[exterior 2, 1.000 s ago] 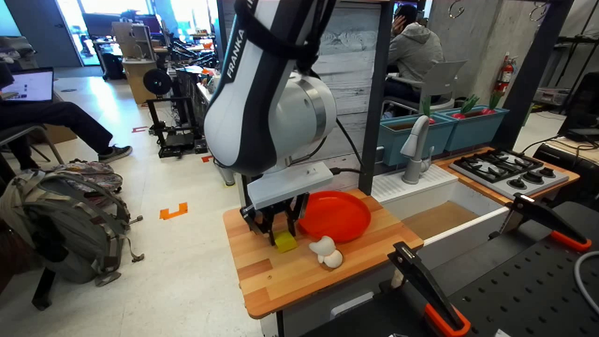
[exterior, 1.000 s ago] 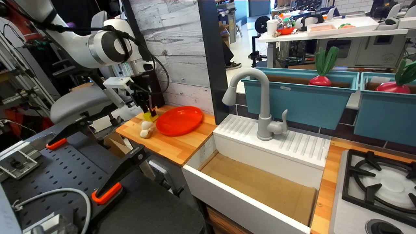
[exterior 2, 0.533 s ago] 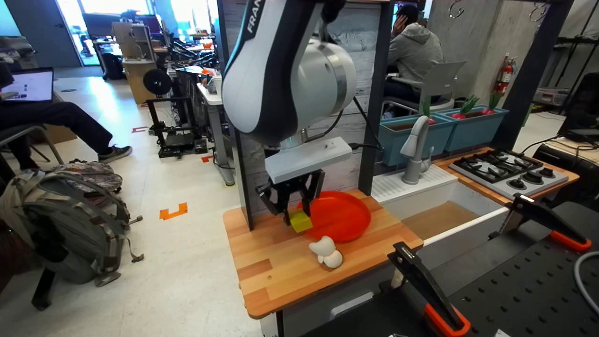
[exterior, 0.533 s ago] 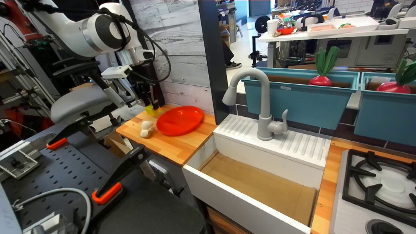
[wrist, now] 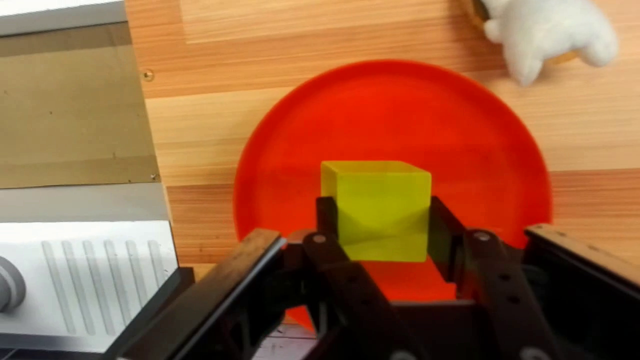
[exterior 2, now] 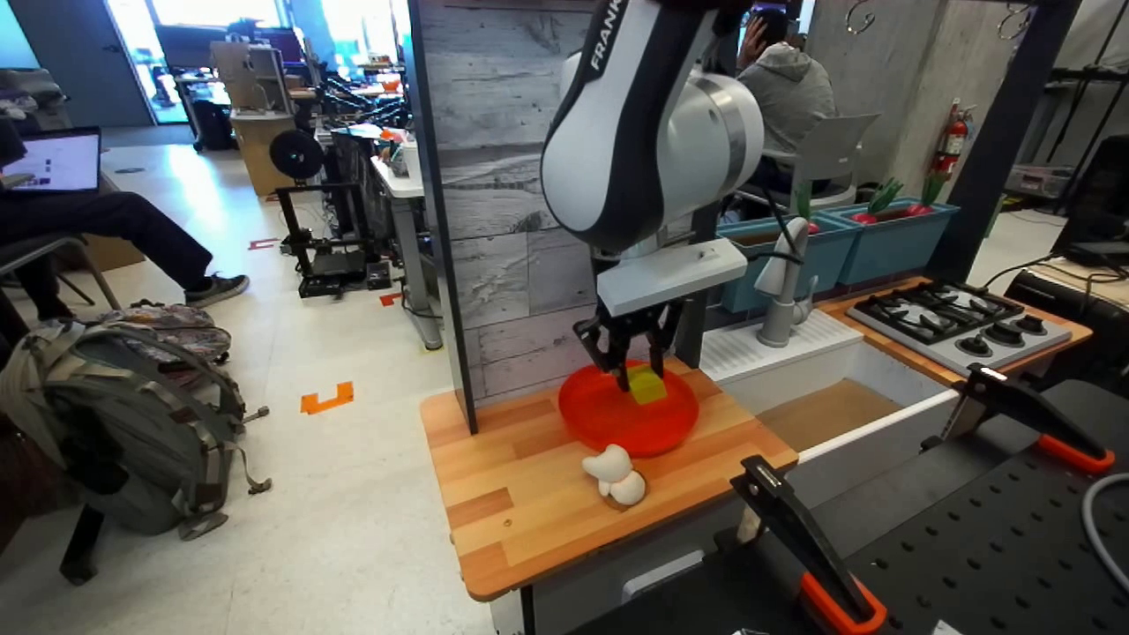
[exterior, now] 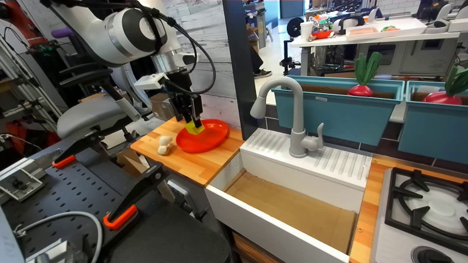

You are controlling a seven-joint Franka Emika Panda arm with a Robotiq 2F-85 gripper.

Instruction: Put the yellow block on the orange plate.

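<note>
Clasping the yellow block (wrist: 384, 215) snugly in the claw (exterior 2: 642, 374), with dark fingers (wrist: 445, 237) against its 9 o'clock and 3 o'clock sides in the wrist view. Located over the orange plate (wrist: 400, 120), close to its middle in the wrist view. Seen toward 11 o'clock against the plate (exterior: 204, 144) in an exterior view, and toward 1 o'clock against the plate (exterior 2: 617, 434) in an exterior view. Touching the plate or just clear of it: cannot tell. Hanging with the claw from the white-and-black arm (exterior 2: 609, 168), overhead toward 12 o'clock in an exterior view.

Bearing also, on the wooden tabletop (exterior 2: 529, 529), a small cream-white object (exterior 2: 624, 487), near the plate at its 6 o'clock edge in an exterior view. Placed between 1 and 2 o'clock from the plate in the wrist view, with a strip of bare wood in between. Farther off in an exterior view, showing the white sink (exterior: 307, 182) between 4 and 5 o'clock from the plate, and the gray faucet (exterior: 298, 113) between 2 and 3 o'clock. Beyond the sink, reaching to the cooktop (exterior: 391, 241) between 3 and 4 o'clock, and behind the faucet to blue-green planters (exterior: 332, 115).
</note>
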